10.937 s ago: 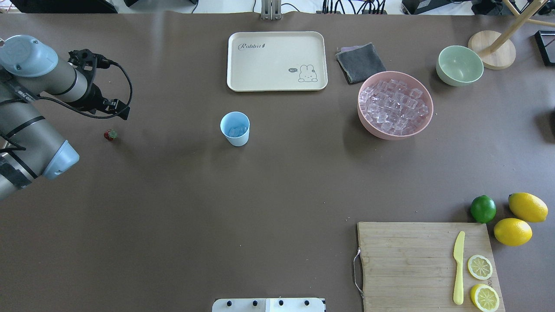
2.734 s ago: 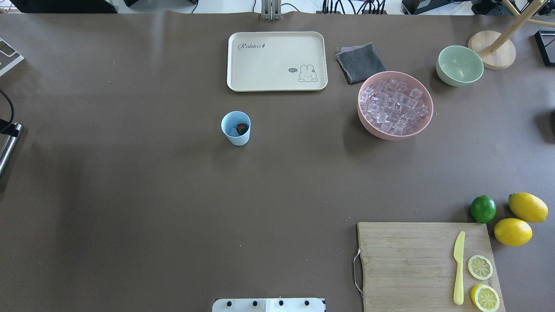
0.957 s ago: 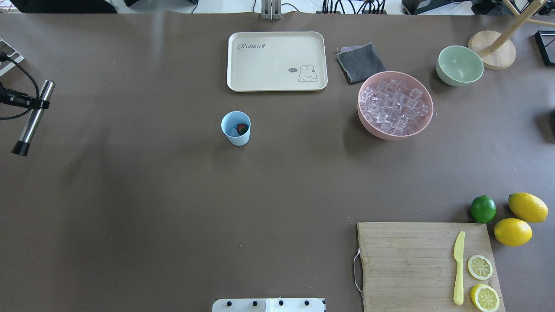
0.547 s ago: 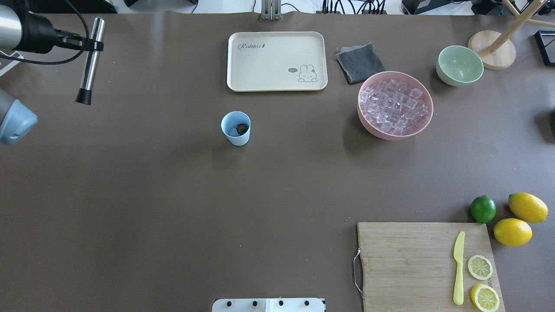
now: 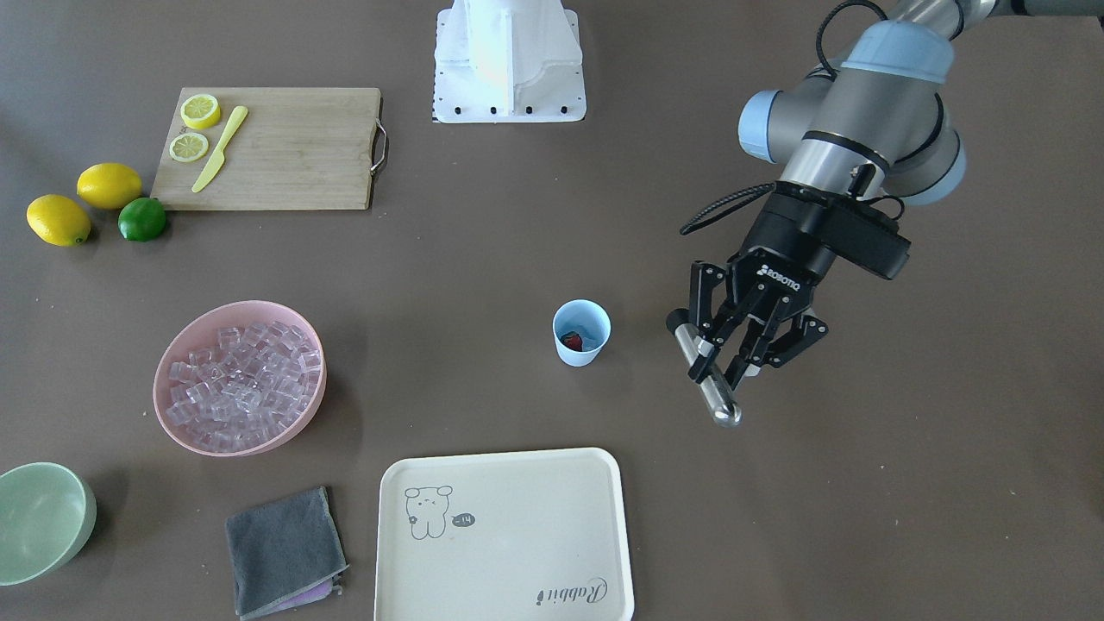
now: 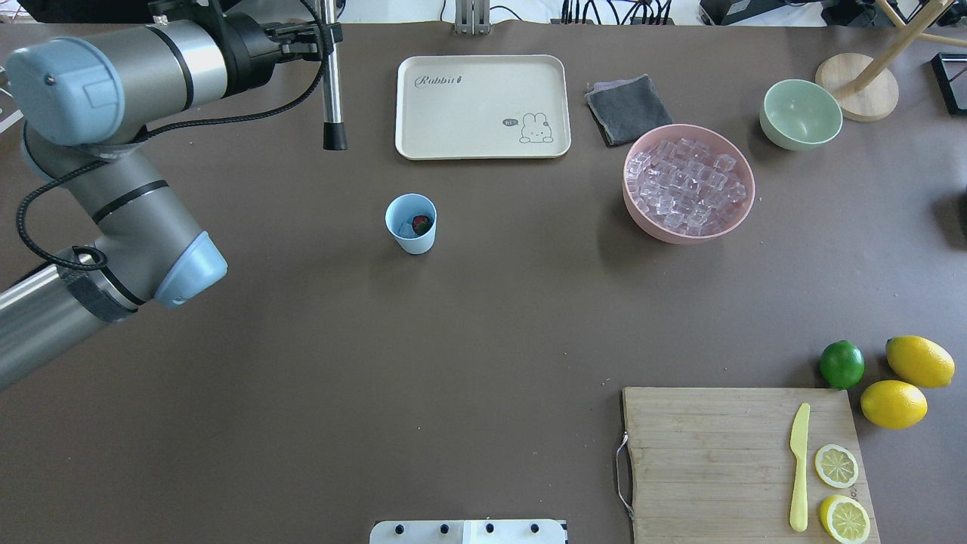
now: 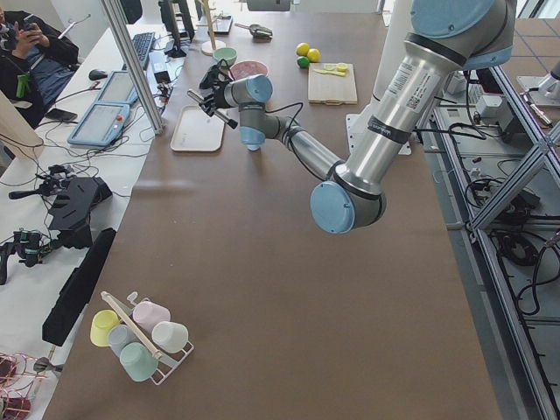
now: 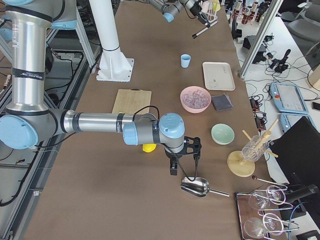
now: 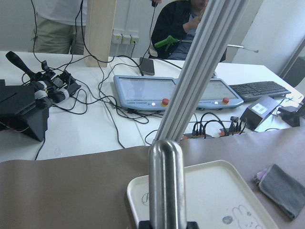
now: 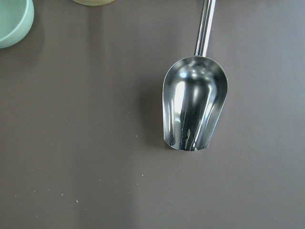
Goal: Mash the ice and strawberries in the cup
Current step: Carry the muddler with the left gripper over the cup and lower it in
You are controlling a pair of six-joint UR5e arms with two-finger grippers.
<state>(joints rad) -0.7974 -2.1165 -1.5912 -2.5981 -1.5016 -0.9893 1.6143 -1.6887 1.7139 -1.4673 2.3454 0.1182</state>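
Two left gripper (image 5: 716, 373) fingers (image 5: 697, 302) clamp a smooth cylindrical steel muddler (image 5: 720, 401); right gripper (image 8: 184, 159): open and empty.

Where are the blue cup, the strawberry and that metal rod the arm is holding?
cup (image 6: 414, 243), overhead view, on its outer wall.
strawberry (image 6: 421, 224), overhead view, on its red body inside the cup.
rod (image 6: 331, 98), overhead view, on the middle of its shaft.

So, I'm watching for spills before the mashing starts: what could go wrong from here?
The cup stands unheld, so an off-centre push from the muddler in the left gripper could tip it. The muddler hangs tilted and might catch the narrow rim. The strawberry or ice could pop out.
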